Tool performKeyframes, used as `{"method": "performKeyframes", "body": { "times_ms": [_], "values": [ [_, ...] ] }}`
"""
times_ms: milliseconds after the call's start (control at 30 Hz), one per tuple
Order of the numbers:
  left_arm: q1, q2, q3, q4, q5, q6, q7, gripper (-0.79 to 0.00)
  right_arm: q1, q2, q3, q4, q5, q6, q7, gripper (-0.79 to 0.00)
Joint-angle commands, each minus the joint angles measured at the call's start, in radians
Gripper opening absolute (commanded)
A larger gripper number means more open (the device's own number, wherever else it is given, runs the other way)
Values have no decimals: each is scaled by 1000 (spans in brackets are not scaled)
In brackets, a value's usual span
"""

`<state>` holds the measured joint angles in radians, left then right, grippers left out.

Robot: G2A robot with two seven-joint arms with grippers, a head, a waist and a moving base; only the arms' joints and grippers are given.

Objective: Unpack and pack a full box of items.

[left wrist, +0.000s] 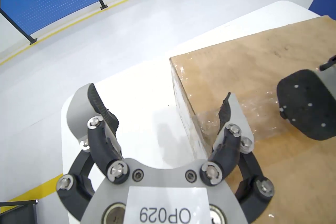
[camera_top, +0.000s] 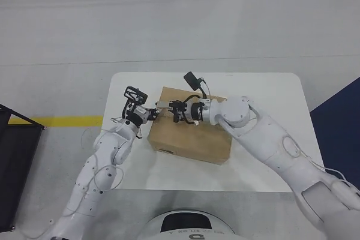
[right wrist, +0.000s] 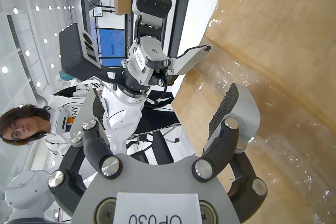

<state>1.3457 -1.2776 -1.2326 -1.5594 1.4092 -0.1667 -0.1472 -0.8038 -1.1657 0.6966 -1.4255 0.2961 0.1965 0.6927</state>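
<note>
A closed cardboard box [camera_top: 189, 132] sealed with clear tape lies in the middle of the white table [camera_top: 264, 96]. My left gripper [camera_top: 150, 113] hangs open at the box's left top edge. In the left wrist view [left wrist: 160, 104] one finger [left wrist: 227, 110] rests over the taped seam of the box [left wrist: 262, 64] and the other stands over bare table. My right gripper [camera_top: 173, 110] is open just above the box top, facing the left one. The right wrist view shows it [right wrist: 162, 107] beside the box [right wrist: 275, 51], with the left gripper [right wrist: 178, 25] beyond.
A black rack [camera_top: 6, 162] stands on the floor left of the table. A dark blue panel [camera_top: 348, 114] is at the right. The table has bare surface right of the box and along its front edge [camera_top: 186, 180].
</note>
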Motion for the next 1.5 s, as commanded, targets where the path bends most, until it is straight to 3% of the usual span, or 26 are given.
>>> {"method": "performKeyframes", "body": {
  "times_ms": [0, 300, 800, 1200, 1467],
  "values": [
    [-4, -1, 5, 4, 0, -1, 0, 0, 7, -8, -7, 21, 6, -1, 0, 0],
    [-7, -2, 8, 7, 2, 1, 2, 0, -19, -10, 33, 66, 25, 22, 15, 0],
    [-7, -2, 8, 7, 2, 1, 2, 0, -281, 87, 302, -177, -59, 105, 0, 0],
    [-7, -2, 8, 7, 2, 1, 2, 0, -409, 126, 454, -245, -72, 180, 33, 0],
    [-7, -2, 8, 7, 2, 1, 2, 0, -552, 150, 603, -324, -33, 180, -12, 0]
  ]
}}
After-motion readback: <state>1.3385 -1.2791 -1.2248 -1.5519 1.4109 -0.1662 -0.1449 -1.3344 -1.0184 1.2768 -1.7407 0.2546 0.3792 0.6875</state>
